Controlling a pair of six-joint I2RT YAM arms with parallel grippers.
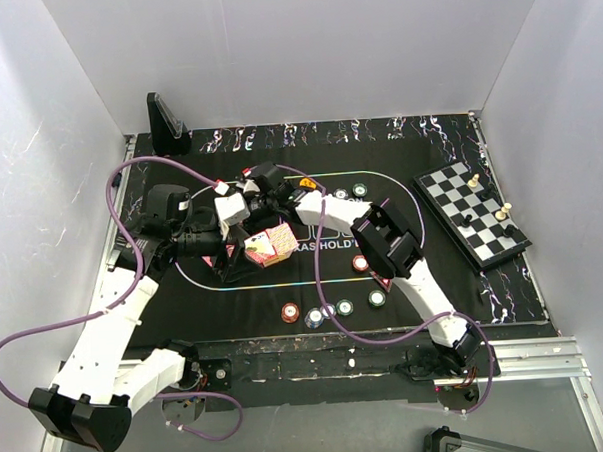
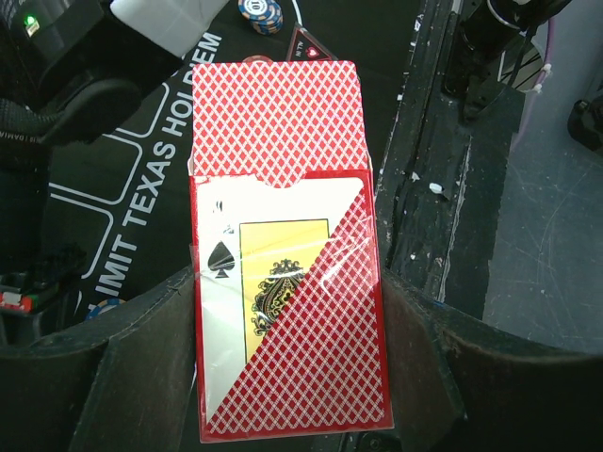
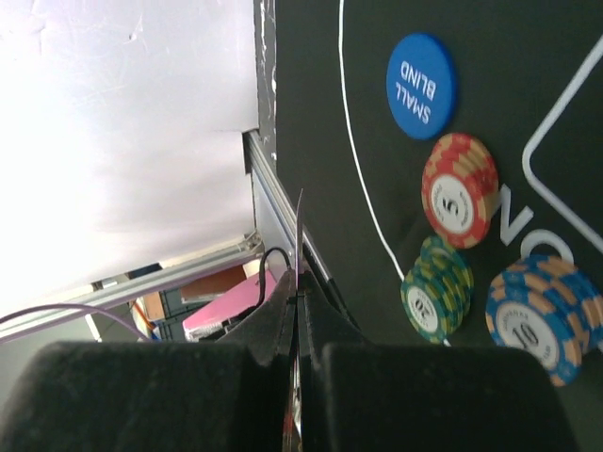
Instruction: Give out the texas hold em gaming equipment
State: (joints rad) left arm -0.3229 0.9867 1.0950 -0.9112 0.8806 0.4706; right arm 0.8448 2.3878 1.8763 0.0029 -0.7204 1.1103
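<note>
My left gripper (image 2: 287, 292) is shut on a red-patterned card box (image 2: 283, 273) with an ace of spades on its front; the cards stick out of its open end. In the top view the box (image 1: 270, 245) is held over the middle of the mat by the left gripper (image 1: 251, 250). My right gripper (image 3: 298, 311) is shut on a single thin card (image 3: 299, 235), seen edge-on; in the top view the right gripper (image 1: 250, 191) is just behind the box. Poker chips lie near it: a blue "SMALL BLIND" disc (image 3: 421, 86) and red (image 3: 459, 189), green (image 3: 436, 287) and blue (image 3: 542, 311) stacks.
The black hold'em mat (image 1: 235, 299) covers the table. More chips (image 1: 313, 316) lie along its near edge and by the right forearm (image 1: 360, 263). A chessboard (image 1: 458, 194) with pieces sits at the right. A black stand (image 1: 165, 122) is at the back left. A triangular marker (image 2: 309, 45) shows past the cards in the box.
</note>
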